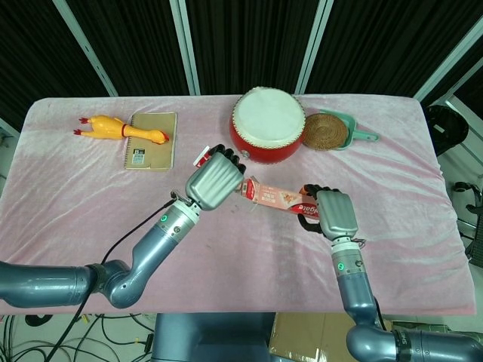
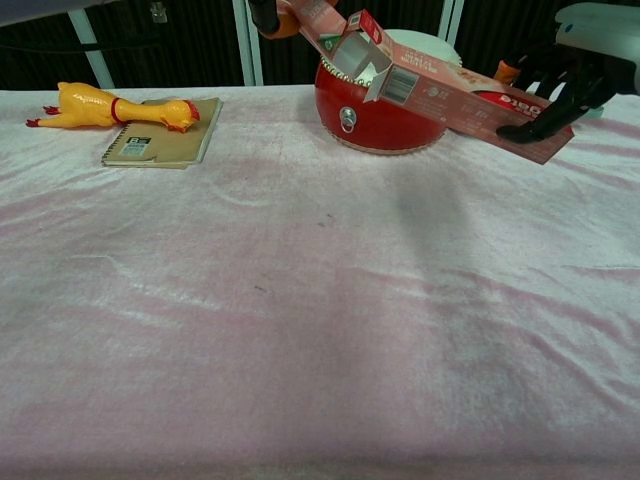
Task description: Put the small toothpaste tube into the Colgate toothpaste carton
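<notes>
My right hand (image 1: 336,213) grips the far end of the pink Colgate carton (image 1: 277,197), which is held above the table with its open flap end pointing left and up (image 2: 372,60). My left hand (image 1: 215,178) holds the small toothpaste tube (image 2: 330,24), tilted, with its white cap right at the carton's open mouth. In the chest view only a sliver of the left hand (image 2: 270,14) shows at the top edge, and the right hand (image 2: 580,60) is at the upper right. In the head view the left hand hides most of the tube.
A red drum (image 1: 267,125) stands just behind the carton. A woven coaster in a teal dustpan (image 1: 330,130) lies to its right. At the back left a rubber chicken (image 1: 119,129) lies partly on a brown notebook (image 1: 151,139). The pink cloth (image 1: 241,249) covers the table.
</notes>
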Robot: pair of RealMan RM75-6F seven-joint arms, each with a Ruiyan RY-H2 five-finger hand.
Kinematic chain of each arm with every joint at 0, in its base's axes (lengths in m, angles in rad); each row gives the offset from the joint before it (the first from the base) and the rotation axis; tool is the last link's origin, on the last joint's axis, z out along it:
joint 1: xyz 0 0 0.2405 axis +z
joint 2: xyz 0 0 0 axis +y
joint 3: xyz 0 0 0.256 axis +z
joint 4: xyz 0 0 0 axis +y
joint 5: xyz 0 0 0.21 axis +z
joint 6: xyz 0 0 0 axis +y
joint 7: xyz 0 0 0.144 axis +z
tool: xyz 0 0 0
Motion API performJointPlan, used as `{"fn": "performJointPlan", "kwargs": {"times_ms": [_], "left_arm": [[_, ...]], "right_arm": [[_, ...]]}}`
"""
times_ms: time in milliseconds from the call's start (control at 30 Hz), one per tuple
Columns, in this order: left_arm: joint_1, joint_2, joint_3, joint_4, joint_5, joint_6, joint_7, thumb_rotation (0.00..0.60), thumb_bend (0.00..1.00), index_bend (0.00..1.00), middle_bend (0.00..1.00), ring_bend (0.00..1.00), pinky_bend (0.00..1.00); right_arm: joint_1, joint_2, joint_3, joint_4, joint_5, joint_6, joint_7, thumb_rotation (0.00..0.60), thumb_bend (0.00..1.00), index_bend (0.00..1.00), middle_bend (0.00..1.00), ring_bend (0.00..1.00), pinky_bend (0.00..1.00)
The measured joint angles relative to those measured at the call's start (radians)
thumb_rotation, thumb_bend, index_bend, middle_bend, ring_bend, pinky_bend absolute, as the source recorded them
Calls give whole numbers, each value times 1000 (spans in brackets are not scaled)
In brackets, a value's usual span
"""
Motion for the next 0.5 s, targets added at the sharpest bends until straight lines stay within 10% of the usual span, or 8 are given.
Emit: {"fn": "performJointPlan", "kwargs": {"times_ms": [500], "left_arm": [[-44,-91,25,43,6,69,41,600,444,561,502,401,482]], "right_arm": [[16,-4,-6,-13,13,15,1,600,365,463,447,379,368]]}}
